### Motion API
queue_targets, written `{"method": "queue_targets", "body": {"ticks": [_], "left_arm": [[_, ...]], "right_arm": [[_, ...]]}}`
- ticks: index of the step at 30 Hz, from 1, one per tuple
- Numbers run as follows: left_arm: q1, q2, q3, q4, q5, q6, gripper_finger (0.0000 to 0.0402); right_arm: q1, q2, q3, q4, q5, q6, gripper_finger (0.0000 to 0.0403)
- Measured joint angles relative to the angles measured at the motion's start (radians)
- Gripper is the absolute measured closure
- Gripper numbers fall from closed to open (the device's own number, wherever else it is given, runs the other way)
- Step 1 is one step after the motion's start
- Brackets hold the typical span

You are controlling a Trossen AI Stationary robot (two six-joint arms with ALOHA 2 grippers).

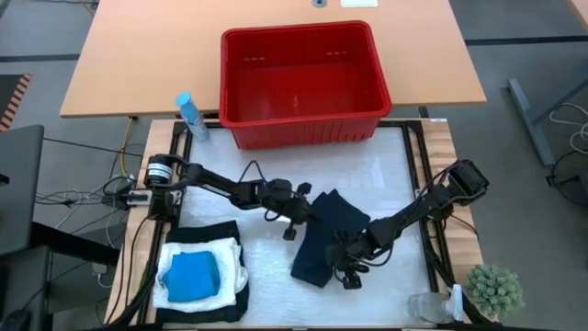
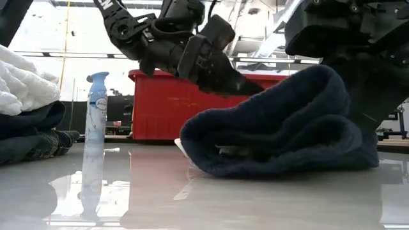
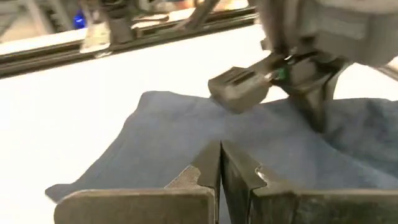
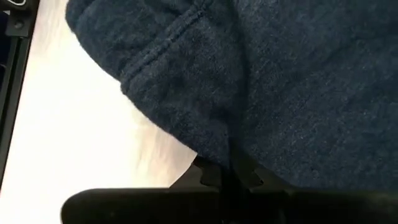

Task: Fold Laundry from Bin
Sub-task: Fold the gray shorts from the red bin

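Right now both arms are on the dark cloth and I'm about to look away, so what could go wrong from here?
1. The right pincer is shut on the dark cloth; if it lifts, the half-made fold could drag open.
2. The left pincer is shut with its tips at the cloth's edge and close to the right arm, so the two might bump.
3. The folded stack lies near the left arm; a wide sweep could knock it askew.

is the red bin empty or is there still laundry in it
Empty: the high view shows the red bin's bare floor, no cloth inside.
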Motion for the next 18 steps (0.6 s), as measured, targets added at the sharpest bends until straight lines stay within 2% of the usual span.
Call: {"method": "queue_targets", "body": {"ticks": [6,12,18], "left_arm": [[0.000,0.092,0.050,-0.010,0.117,0.005,0.0401],[0.005,0.180,0.076,-0.018,0.078,0.064,0.0402],[0.016,0.188,0.081,-0.170,0.079,0.086,0.0401]], "right_arm": [[0.004,0.000,0.000,-0.003,0.000,0.000,0.0383],[0.011,0.000,0.000,-0.006,0.000,0.000,0.0383],[0.012,0.000,0.000,-0.008,0.000,0.013,0.0383]]}}
